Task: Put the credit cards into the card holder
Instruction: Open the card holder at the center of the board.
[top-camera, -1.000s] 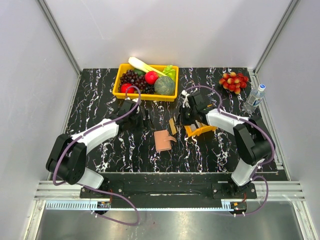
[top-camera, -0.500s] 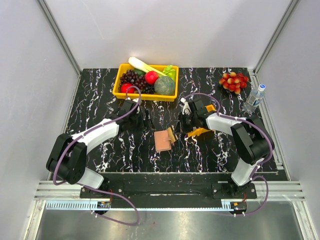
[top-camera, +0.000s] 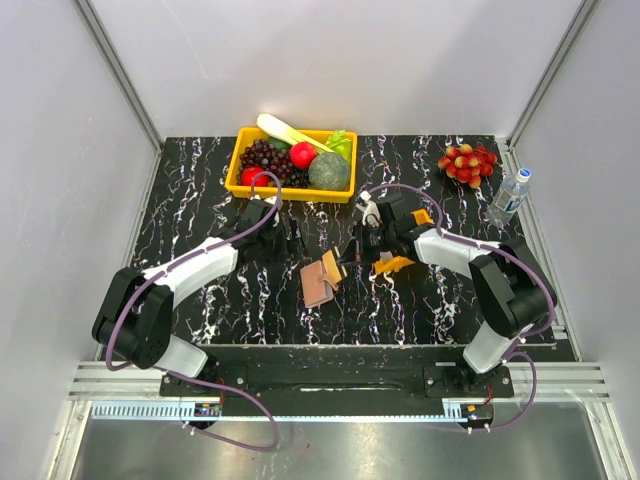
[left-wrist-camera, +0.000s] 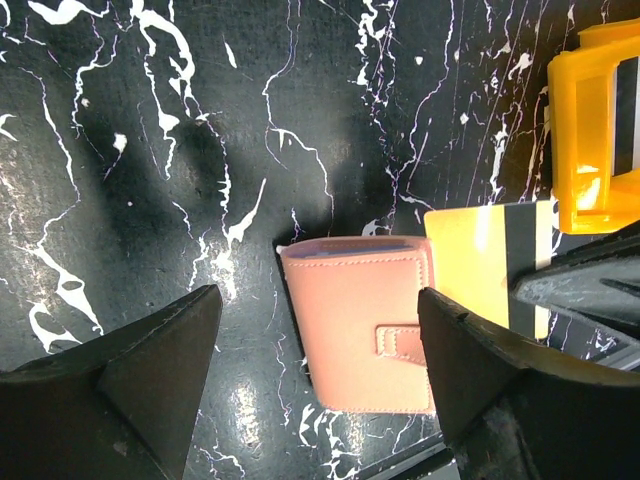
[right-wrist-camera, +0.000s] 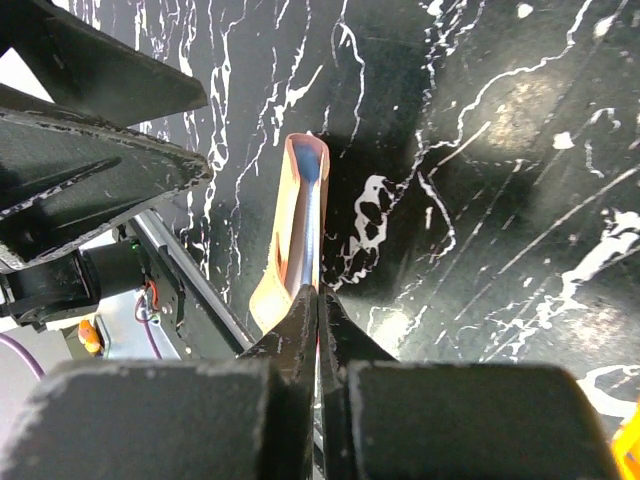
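Black marbled table (top-camera: 200, 200): yellow bin (top-camera: 290, 193) upper centre, berry bunch (top-camera: 467, 162) upper right, water bottle (top-camera: 508, 198) right edge, card holder (top-camera: 322, 280) centre, orange tray (top-camera: 395, 264) just right.

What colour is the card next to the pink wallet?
The card is yellow with a dark stripe; the left wrist view shows it best.

No readable txt, nos. or logos anywhere. Water bottle (top-camera: 508, 197), far right: any label too small to read. Yellow card (left-wrist-camera: 468, 262) w/ dark stripe shows no print from here. Card holder (left-wrist-camera: 358, 320) is plain, unmarked.
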